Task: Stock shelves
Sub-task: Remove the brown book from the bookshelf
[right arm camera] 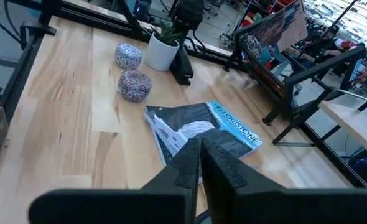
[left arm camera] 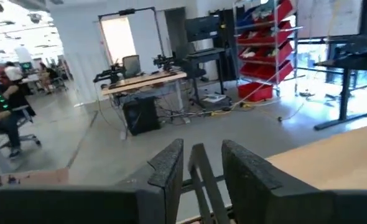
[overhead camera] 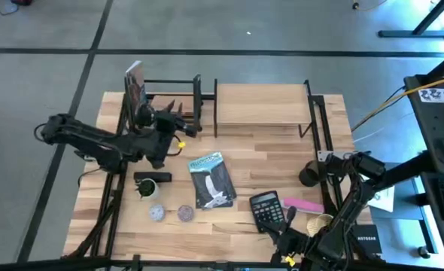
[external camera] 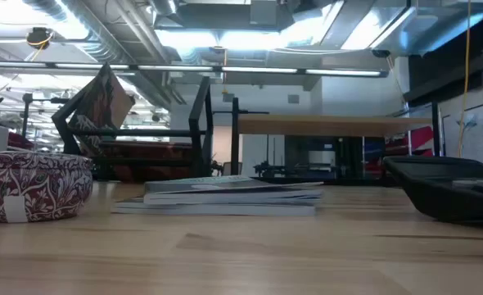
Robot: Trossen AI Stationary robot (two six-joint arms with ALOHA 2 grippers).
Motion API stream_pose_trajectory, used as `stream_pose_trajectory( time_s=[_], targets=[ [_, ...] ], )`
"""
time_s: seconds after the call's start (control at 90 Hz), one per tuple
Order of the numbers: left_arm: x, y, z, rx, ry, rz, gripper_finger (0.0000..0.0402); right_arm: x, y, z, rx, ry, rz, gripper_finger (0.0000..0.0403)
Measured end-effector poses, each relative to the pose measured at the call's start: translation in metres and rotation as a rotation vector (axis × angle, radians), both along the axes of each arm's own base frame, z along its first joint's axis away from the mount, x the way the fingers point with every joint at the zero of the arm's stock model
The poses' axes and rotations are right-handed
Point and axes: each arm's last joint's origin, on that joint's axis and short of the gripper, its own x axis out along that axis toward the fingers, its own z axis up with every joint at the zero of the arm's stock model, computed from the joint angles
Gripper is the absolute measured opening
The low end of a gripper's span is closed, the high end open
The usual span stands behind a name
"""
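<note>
- The left arm reaches across the tabletop with the wrist about level, so that the left claw is at the black book rack. This rack stands beyond the Yellowstone book and to its left.
- The fingers of this claw are apart and hold nothing. One thin rack bar shows in the gap between them.
- In the far left end of the rack one standing book leans. We judge that this claw must back away from the bar in a straight line, so that the rack is not pulled and the leaning book does not fall.
- The Yellowstone book lies flat in the middle of the tabletop and is not yet stocked. We think it is the next thing to bring.
- For a good grasp we should take it at a free edge, because flat on the wood it gives little room for a finger to go under. Then we turn it upright before it goes between the bars.
- The light-wood shelf stands beyond the Yellowstone book and to its right, just beside the rack. Its board looks bare.
- The right arm folds down low, to the right of the Yellowstone book and nearer than it. The right claw has its fingers pressed together with nothing in them, and it points toward the book.
</note>
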Motion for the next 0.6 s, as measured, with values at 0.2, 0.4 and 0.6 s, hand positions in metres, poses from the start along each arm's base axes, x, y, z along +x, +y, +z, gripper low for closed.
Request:
stream_pose_trajectory(
  time_s=[0.2,0.4,0.6],
  targets=[
    [0.001,0.01,0.0,-0.004,-0.049,0.014,0.0085,0.0,0.0,0.0,0.003,0.0,0.0,0.0001],
    [0.008,0.011,-0.005,-0.037,-0.116,-0.378,0.0082,0.0,0.0,0.0,0.002,0.0,0.0,0.0001],
    [-0.013,0.049,-0.022,-0.385,-0.016,-0.291,0.0056,0.0,0.0,0.0,0.007,0.006,0.002,0.0001]
  ],
)
